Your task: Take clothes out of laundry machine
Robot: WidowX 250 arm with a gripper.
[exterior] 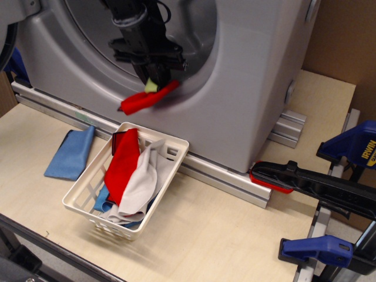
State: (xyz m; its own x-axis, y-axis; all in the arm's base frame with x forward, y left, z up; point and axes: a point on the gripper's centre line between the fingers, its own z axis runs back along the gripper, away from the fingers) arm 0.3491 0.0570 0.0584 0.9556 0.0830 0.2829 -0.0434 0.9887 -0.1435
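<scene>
Observation.image shows the black gripper (154, 79) at the lower lip of the laundry machine (247, 88), its fingers pinching the red cloth (144, 98) together with the lime-green cloth (151, 86), of which only a small tuft shows just above the red. Both cloths hang in the air in front of the drum opening, clear of its rim and touching nothing but the fingers. The red cloth's long axis slants down and to the left in the picture, its free end trailing lowest.

What the coming move turns on is the white basket (179, 154), which sits on the surface almost directly beneath the dangling cloths, slightly toward the camera. It already holds a longer red cloth (123, 164), a white cloth (144, 179) and a bit of blue, though open space remains at its near and far ends. A release likely needs only a short travel outward and down.

Room is good: the space between cloths and basket is open, a blue cloth (71, 153) lies flat to the left, and the clamps (329, 194) stand well apart at the right. The main risk is the trailing end snagging the basket's far rim.
</scene>
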